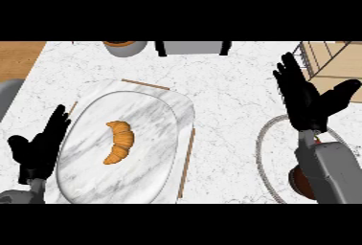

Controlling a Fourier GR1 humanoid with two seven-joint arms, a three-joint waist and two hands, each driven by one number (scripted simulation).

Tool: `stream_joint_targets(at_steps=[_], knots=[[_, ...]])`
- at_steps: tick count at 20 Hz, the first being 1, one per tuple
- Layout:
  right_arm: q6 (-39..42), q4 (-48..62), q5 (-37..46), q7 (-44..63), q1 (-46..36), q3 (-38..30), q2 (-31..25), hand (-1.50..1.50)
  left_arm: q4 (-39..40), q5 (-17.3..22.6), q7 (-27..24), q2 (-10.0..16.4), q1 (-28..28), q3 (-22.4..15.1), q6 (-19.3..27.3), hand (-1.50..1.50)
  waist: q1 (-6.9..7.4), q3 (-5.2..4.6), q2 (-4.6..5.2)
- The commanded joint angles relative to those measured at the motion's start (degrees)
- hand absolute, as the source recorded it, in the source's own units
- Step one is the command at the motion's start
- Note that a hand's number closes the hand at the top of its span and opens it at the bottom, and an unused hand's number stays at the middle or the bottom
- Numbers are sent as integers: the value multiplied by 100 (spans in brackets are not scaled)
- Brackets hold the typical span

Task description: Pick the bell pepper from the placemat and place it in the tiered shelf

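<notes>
Spreading its fingers straight and apart, thumb out, the right hand point(305, 103) hovers by the shelf point(329, 60), over the far rim of the round placemat point(263, 143), and holds nothing. A small red shape on the placemat, mostly hidden under the right wrist, is probably the pepper point(295, 183). It lies under the wrist, toward the robot, away from the fingertips, and its long axis cannot be told. The left hand point(39, 143) rests open at lower left, beside the plate point(148, 119) with the croissant point(118, 142), well apart from the pepper. The right hand is nearer but likely must draw back before it can close.

No readable text or labels anywhere
</notes>
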Motion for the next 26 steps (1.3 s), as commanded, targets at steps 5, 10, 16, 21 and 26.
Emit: stream_joint_targets(at_steps=[5,10,16,21,26], knots=[[-1557,-281,1726,-694,1202,-1046,-1710,150,262,271,512,-101,432,116,117,0,-772,-200,-190],[-2771,431,1983,-145,2772,-1913,-1804,150,-7,659,755,-210,808,145,-89,0,-876,-177,-152],[-2670,-1570,1935,-1017,4887,-1666,-1089,-150,-120,666,1194,-144,508,36,-268,0,-429,-176,-132],[-2274,-2918,2205,-374,5859,-1188,-1236,-150,108,470,1168,-313,294,-59,-205,0,-224,-186,-79],[-2146,-4132,2872,1201,6303,-830,-1654,-150,137,343,1369,-509,-132,-236,-200,0,-98,-190,-36]])
